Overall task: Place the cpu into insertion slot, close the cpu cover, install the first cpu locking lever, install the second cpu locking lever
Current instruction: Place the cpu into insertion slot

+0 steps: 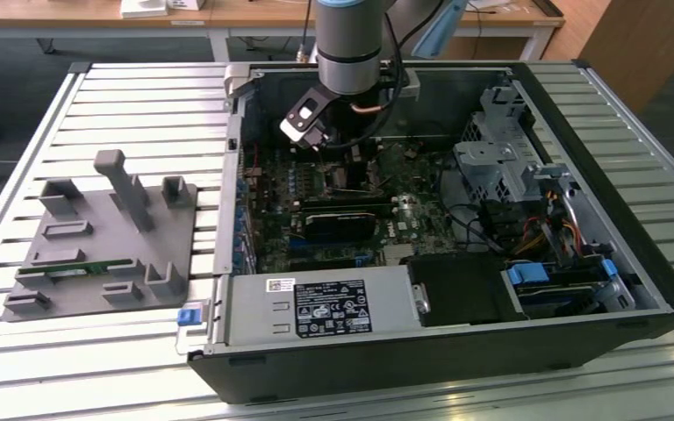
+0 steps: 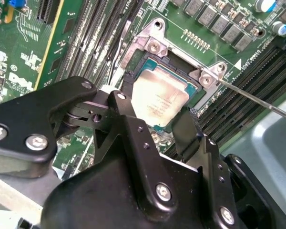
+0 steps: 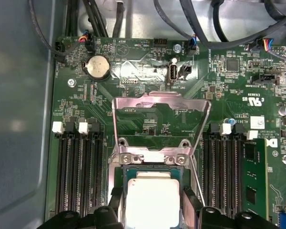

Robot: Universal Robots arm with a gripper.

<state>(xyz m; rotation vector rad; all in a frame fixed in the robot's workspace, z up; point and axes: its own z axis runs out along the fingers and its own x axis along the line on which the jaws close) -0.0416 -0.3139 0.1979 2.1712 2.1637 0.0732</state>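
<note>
In the first wrist view, the small flat square cpu with a silvery-tan metal top (image 3: 151, 200) runs off the picture's edge. In the second wrist view the black end effector (image 2: 155, 113) covers one side of it, so I cannot tell whether it is gripped. There, a thin silver metal rod (image 2: 257, 101) is cut off by the edge.

We log the arm (image 1: 349, 44) reaching down into the open computer case (image 1: 431, 368), claw (image 1: 319, 139) low over the green motherboard (image 1: 273, 232). A grey fixture block (image 1: 103, 237) sits on the slatted tabletop (image 1: 138, 96) at the exterior view's left, just beside the case.
</note>
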